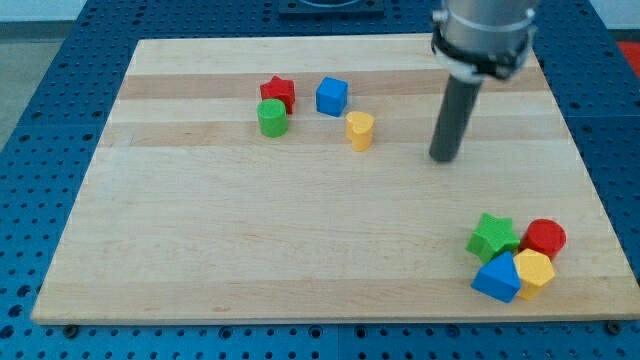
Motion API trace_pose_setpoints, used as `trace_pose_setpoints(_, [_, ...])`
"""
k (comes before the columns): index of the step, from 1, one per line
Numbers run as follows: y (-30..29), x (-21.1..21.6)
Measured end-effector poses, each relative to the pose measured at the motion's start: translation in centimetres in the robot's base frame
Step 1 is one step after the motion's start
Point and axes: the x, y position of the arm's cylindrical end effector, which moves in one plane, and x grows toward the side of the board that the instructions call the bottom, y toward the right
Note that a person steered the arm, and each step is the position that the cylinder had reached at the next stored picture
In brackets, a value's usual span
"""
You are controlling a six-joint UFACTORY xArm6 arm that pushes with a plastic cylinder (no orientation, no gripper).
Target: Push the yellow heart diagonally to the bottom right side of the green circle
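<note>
Here, the small yellow heart-shaped block [360, 130] is seen on the pale wooden board [250, 240], near the view's top, just right of the green circular block [272, 118] and a little lower than it. The dark rod's lower end, my tip [443, 157], is set down well to the view's right of the heart and slightly lower, touching no block. No gripper is carried, so no open or pressed-together state can be told; only a bare rod is shown. The coming move is judged to turn on this: the heart lies to the view's left of my tip, whereas a push toward the bottom would have to be made from the heart's upper side. A blue cube [332, 96] and a red star [279, 92] are seen just above the pair.
</note>
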Motion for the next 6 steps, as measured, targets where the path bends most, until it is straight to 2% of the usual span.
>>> trace_pose_setpoints(1, [-3.8, -5.7])
trace_pose_setpoints(2, [-8.8, -6.6])
trace_pose_setpoints(6, [-9.7, -0.7])
